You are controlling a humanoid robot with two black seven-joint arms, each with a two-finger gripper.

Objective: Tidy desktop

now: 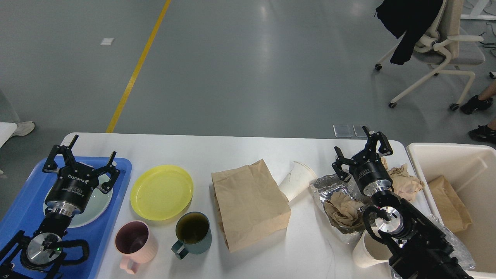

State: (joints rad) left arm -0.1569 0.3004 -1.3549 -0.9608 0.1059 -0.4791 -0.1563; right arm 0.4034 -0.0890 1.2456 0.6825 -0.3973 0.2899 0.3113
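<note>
The white desktop spans the view. On it lie a yellow plate, a pink mug, a dark green mug, a brown paper bag and a tipped white paper cup. A foil tray holds crumpled brown paper, with more crumpled paper behind it. My left gripper stands open above the blue tray and its pale plate. My right gripper is open and empty above the foil tray's far side.
A cream bin at the right edge of the desktop holds a brown paper bag. Another white cup stands under my right arm. An office chair with a dark jacket stands on the grey floor beyond.
</note>
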